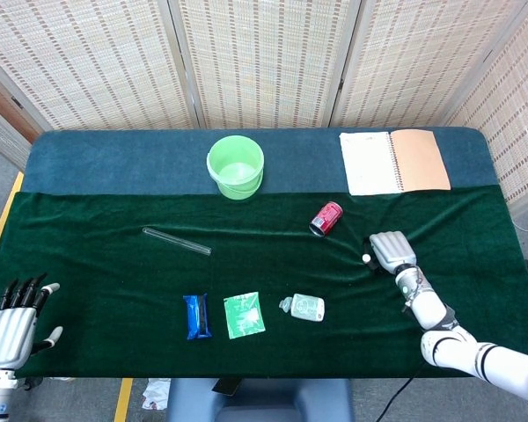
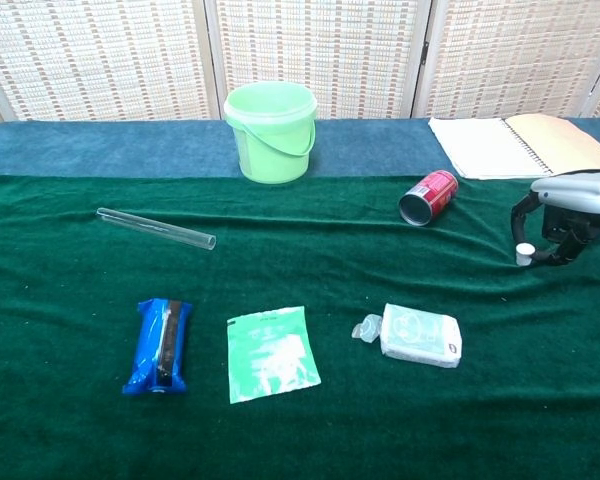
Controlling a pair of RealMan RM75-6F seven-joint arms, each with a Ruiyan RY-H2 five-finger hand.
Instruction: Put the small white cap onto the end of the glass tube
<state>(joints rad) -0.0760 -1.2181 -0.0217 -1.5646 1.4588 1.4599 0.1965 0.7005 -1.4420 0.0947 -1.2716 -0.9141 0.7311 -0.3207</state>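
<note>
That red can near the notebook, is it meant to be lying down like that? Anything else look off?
The red can lies tipped on its side, open end facing the camera, with no spill visible. The glass tube also lies flat on the green cloth. Nothing looks broken.

Head view: high up, looks steeply down, takes in whole table (image 1: 88,158) w/ far screens. Chest view: low, nearer, faces across table (image 2: 60,150) toward far side. Both share green bucket (image 1: 236,165) (image 2: 271,131), notebook (image 1: 394,161) (image 2: 515,143), items between.
</note>
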